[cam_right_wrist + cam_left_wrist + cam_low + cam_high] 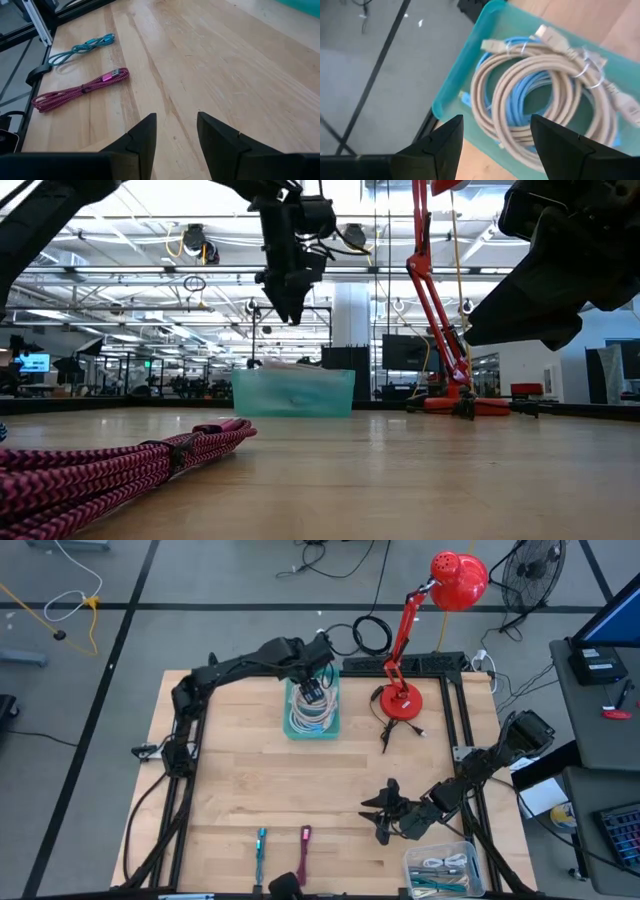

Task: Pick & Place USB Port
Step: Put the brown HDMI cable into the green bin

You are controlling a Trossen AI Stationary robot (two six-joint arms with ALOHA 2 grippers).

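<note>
Most of the wooden table [250, 790] lay bare across the middle of the high view, giving wide passage. At top centre the teal bin [312, 718] full of coiled cables [540, 95] blocked the way, with the left gripper [314, 692] hanging over it, fingers apart. The red lamp [402, 700] stood just right of it. Along the bottom edge lay a teal cable [260, 845] and a magenta cable [304, 843]; the right gripper [380, 812] and a clear box [442, 868] crowded the lower right

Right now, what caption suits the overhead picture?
Left gripper hovers open over the teal bin of coiled cables; right gripper waits nearby.
</note>
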